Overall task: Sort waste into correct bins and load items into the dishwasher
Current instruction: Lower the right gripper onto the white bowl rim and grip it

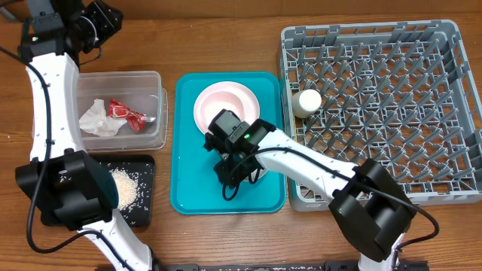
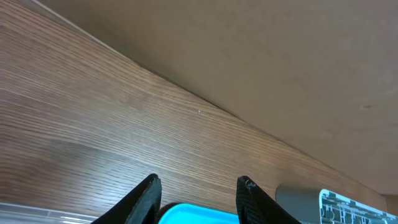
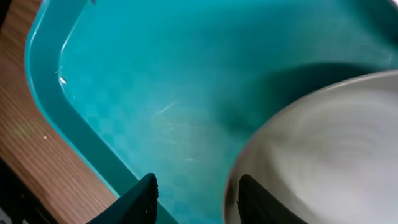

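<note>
My right pincer (image 3: 199, 180) hung low over the teal tray (image 3: 124, 93), fingers spread. Its wrist camera showed the pale grey bowl (image 3: 323, 143) blurred on the right, the rim running close to my right-hand finger (image 3: 249, 199) while bare teal lay between the bowl and the other finger, so nothing was pinched. From overhead my own wrist covered that bowl almost wholly. That view gave instead the large pink plate (image 1: 226, 109) just ahead of this pincer on the same tray, the smaller pink dish (image 1: 235, 99) resting on it. To this pincer's right stood the grey dish rack (image 1: 444, 45), with the white cup (image 1: 307, 102) at its left side. My left pincer (image 2: 199, 180) was spread too, empty over bare wood with a teal corner just under its tips. The overhead view showed what lay back from it: the clear tub (image 1: 154, 83) holding the napkin (image 1: 94, 119) and red wrapper (image 1: 124, 111), and further back the black tray (image 1: 143, 162) with rice grains (image 1: 124, 188).
</note>
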Controlling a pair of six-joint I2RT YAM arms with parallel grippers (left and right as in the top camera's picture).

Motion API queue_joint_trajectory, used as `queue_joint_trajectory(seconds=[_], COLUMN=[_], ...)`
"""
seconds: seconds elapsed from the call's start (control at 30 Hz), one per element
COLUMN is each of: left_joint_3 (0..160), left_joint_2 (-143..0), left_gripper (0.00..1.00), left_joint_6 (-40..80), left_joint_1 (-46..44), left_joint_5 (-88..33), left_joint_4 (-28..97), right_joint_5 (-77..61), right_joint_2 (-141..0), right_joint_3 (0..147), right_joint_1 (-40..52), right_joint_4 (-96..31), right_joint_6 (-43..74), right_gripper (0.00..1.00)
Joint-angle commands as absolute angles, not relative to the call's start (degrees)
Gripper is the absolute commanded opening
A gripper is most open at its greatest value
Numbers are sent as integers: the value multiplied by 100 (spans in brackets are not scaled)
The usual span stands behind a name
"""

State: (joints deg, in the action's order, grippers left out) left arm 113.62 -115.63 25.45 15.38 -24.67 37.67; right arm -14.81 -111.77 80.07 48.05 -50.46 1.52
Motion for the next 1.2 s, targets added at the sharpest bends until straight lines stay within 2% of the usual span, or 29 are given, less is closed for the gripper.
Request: queue_joint_trajectory(seconds=[0.0, 0.2, 0.5, 0.93, 1.03, 1.17], left_joint_3=[11504, 11504, 11504, 11504, 11504, 11504], left_joint_2=[-11611, -11611, -11611, -11611, -11611, -11611], left_gripper=[41, 42, 42, 43, 43, 44], left_joint_6=[2440, 2440, 2440, 2440, 2440, 2440], left_joint_1=[1623, 1627, 1627, 1627, 1627, 1627], left_joint_5=[-2519, -2539, -2554, -2554, -2552, -2552], left_joint_4=[3750, 3791, 3857, 3870, 3872, 3872], right_joint_5=[-1175, -696, -639, -600, -602, -602], right_joint_2=[-11126, -11126, -11126, -11126, -11124, -11124], right_joint_3=[7979, 7977, 7975, 7747, 7754, 7765], right_joint_1=[4794, 4794, 4794, 4794, 4794, 4794], right_joint_4=[-5015, -5019, -5039, -4947, -4952, -4954], right_joint_6=[174, 176, 174, 174, 176, 176], right_gripper=[44, 43, 34, 32, 25, 10])
